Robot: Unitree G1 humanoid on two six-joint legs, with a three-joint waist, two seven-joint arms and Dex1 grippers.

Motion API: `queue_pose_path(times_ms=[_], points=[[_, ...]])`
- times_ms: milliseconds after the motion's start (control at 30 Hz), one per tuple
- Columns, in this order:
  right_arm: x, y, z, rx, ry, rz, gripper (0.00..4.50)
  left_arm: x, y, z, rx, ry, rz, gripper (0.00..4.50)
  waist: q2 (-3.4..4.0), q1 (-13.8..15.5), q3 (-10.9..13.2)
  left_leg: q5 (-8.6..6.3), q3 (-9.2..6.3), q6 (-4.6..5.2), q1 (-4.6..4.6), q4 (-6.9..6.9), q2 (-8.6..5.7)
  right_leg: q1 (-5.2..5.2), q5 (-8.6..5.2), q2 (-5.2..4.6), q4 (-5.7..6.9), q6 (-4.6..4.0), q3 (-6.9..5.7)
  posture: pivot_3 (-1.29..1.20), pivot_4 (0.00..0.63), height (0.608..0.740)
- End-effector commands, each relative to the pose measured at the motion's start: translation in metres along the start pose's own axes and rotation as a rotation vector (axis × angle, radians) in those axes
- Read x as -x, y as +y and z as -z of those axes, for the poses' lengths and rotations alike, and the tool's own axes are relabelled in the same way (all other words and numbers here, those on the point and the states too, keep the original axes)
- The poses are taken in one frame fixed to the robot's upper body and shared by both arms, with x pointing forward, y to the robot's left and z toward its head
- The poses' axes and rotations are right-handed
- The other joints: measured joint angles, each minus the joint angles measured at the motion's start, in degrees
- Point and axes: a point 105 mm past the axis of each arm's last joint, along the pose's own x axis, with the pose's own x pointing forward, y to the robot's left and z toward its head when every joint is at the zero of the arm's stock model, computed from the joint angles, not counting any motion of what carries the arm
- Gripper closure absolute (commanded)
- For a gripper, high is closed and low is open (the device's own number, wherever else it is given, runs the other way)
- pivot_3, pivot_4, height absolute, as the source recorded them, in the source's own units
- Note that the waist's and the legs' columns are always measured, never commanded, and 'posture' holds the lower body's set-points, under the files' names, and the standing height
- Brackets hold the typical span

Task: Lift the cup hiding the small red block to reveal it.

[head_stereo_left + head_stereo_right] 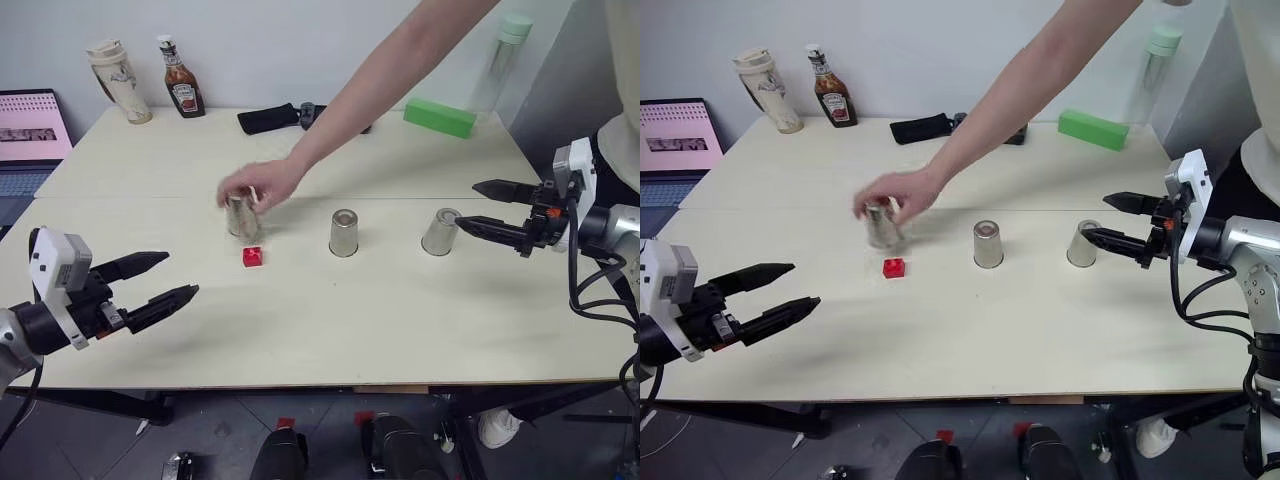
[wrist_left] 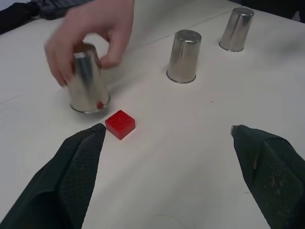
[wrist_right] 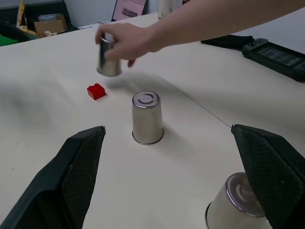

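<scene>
A person's hand (image 1: pixel 262 186) holds our shiny silver metal cup (image 1: pixel 240 216) beside the tiny red studded block (image 1: pixel 252 257) — our left gripper (image 1: pixel 168 279) and right gripper (image 1: pixel 474 206) both spread, empty.

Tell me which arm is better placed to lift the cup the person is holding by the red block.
Left, probably. The left gripper hangs open near that cup and the red block; the right gripper sits by the far cup. The person's hand holds the cup.

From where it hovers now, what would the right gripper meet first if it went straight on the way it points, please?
Probably the middle cup, centred between the open right gripper fingers in the wrist view; the nearest cup looks just off-line, though depth is unclear.
</scene>
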Motion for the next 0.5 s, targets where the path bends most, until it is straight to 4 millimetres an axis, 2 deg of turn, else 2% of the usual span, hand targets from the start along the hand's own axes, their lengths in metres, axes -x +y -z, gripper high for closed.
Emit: queue_pose_path(times_ms=[33,167,333,500], points=[[0.0001,0.0015,-0.0187,0.055,-0.047,-0.005,0.00,0.0033,0.0020,-0.0094,-0.045,-0.004,-0.007,0.01,0.00,0.0,0.0,0.00,0.00,0.00,0.00,0.00,0.00,0.00,0.00,0.00,0.00,0.00,0.00,0.00,0.150,0.740],[0.0023,0.0023,-0.0135,0.050,-0.027,-0.005,0.00,0.0025,0.0017,-0.0119,-0.058,-0.008,-0.004,0.01,0.00,0.0,0.0,0.00,-0.01,0.00,0.01,0.00,0.01,0.00,0.00,0.00,0.01,0.00,-0.01,0.00,0.150,0.740],[0.0015,0.0028,-0.0105,0.048,-0.023,-0.003,0.00,0.0023,0.0020,-0.0056,-0.071,0.036,-0.003,0.01,0.00,0.0,0.0,0.00,0.00,0.00,0.01,0.00,0.01,-0.01,-0.01,0.00,0.00,-0.01,-0.01,0.00,0.150,0.740],[-0.0013,0.0029,-0.0087,0.051,-0.017,-0.014,0.00,0.0030,-0.0029,-0.0112,-0.074,0.026,0.015,0.01,0.00,0.0,0.0,0.00,0.01,0.00,0.01,0.00,0.01,-0.01,-0.01,0.00,0.00,-0.01,0.00,0.00,0.150,0.740]])
